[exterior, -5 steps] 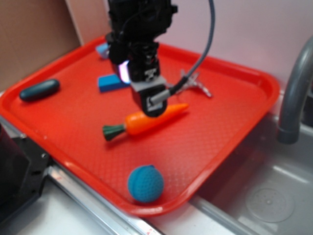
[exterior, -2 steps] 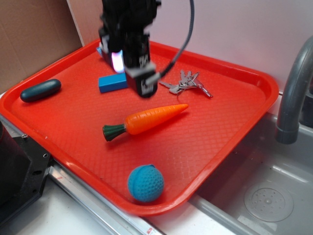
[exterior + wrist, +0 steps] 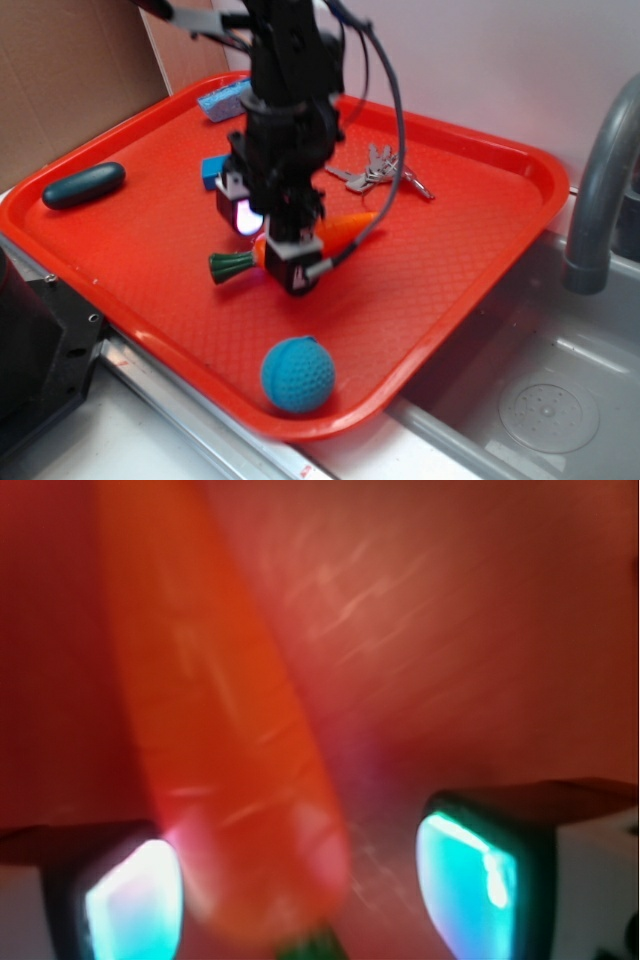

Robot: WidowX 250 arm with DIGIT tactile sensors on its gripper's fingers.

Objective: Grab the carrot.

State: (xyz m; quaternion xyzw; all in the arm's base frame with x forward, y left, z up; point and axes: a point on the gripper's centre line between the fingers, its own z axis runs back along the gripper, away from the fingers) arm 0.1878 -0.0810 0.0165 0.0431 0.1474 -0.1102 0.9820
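No writing or label can be read on anything in view. The black arm reaches down from the top of the exterior view, wrist pitched steeply, with the tool low over the red tray and a small light glowing on its side. In the wrist view the two fingers stand spread — one pad at the lower left, the other at the lower right — and the carrot runs between them, lying hard against the left pad while a gap of bare tray shows before the right one. The pads glow cyan, and the view is blurred.

The carrot lies flat near the tray's middle, its long axis running diagonally: the dark green stem points toward the tray's near left edge, the tapered tip toward the keys at the far side. Its middle is hidden behind the tool.

Relative to the carrot: a blue ball sits nearer the camera by the tray's front rim, a blue block lies behind it — partly hidden by the arm — and a dark oval object rests far to the left.
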